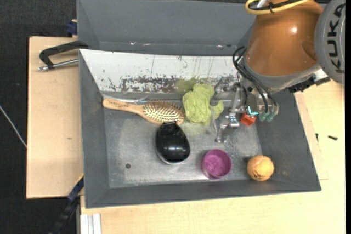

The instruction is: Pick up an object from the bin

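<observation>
So we're looking down into the grey bin [109,172], going left to right. Furthest left, a wooden hairbrush [148,111] is lying flat on the floor, handle pointing left and bristles facing up. Just below its head a shiny black oval thing [172,144] is sitting, maybe a computer mouse, and it looks like it's touching the brush or very nearly.

Next we're seeing a green crumpled lump [198,104], cloth-like, resting near the back wall just right of the brush head. Toward the front, a little purple cup [216,164] is standing upright, near the black thing but apart from it.

The pincer [224,131] is hanging just beside the green lump's right edge, over bare floor, with the purple cup just in front of it. We're not seeing anything gripped in it, and honestly we can't tell whether it's wide or narrow from this angle.

Furthest right, a yellow-orange ball [260,167] is sitting by the front corner, and the arm's orange cover [282,41] is looming over the back right.
</observation>
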`<state>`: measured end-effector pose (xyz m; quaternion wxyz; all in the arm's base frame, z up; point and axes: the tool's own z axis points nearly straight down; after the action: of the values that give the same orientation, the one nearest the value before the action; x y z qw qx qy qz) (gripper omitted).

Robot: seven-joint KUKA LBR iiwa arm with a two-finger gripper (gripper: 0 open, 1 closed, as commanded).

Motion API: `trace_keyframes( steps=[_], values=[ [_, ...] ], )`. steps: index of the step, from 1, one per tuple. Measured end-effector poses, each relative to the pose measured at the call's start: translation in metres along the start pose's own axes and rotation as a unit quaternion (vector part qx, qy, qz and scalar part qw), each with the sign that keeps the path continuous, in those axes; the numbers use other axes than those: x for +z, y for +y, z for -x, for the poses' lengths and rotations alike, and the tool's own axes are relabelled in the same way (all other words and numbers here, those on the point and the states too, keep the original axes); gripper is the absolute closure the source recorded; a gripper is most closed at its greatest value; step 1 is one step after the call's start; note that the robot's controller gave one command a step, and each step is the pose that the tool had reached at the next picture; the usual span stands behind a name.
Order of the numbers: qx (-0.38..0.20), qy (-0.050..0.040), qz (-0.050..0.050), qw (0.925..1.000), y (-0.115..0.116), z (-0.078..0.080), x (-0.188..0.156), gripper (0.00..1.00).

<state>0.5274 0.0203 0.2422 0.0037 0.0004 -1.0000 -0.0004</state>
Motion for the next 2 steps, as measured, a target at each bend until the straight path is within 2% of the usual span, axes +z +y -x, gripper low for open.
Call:
trace_keyframes(
  steps=[1, 2],
  values=[
    [0.000, -0.0042, 0.000, 1.0000, 0.000, 0.001, -0.004, 0.00],
    [0.027, -0.0067, 0.001, 0.9996, 0.000, 0.030, 0.062, 0.00]
  ],
)
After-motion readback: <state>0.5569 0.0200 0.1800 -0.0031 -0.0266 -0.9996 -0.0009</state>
